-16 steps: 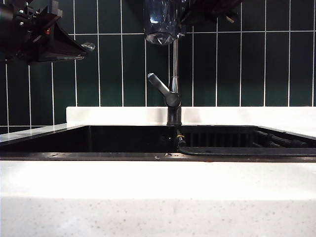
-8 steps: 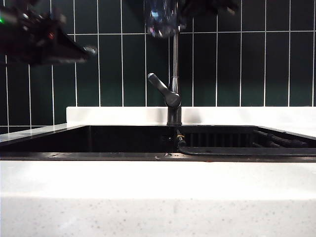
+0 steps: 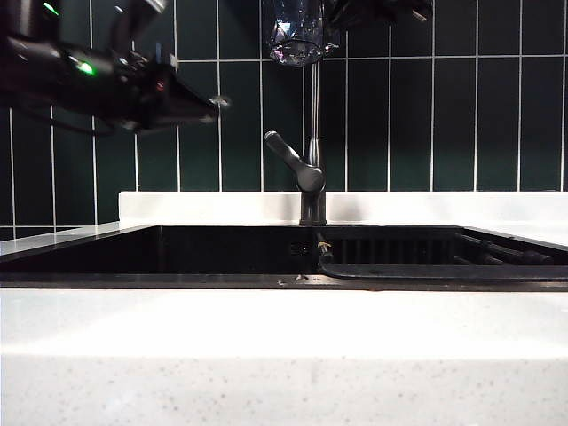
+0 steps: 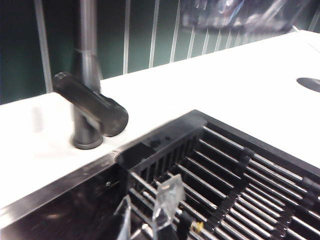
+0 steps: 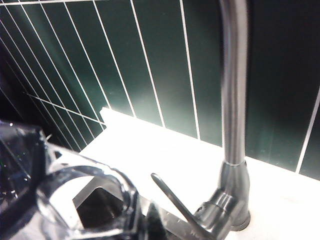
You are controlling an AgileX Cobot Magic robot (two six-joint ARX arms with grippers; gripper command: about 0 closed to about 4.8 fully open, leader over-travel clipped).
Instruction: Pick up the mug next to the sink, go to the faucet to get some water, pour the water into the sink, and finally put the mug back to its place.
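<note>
My right tool [image 3: 342,13], closed on the mug [image 3: 297,34], holds it beside the faucet's neck; my left tool [image 4: 150,212] hangs half-open, empty, over the sink [image 3: 177,253].

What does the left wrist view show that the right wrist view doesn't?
Only the left wrist view shows the black ribbed rack inside the sink, and the left pincer, its clear tips empty.

The right wrist view shows the mug up close, held at the right pincer; the left one shows only its lower part.

Both show the faucet, its lever handle, the white countertop and green tiles.
</note>
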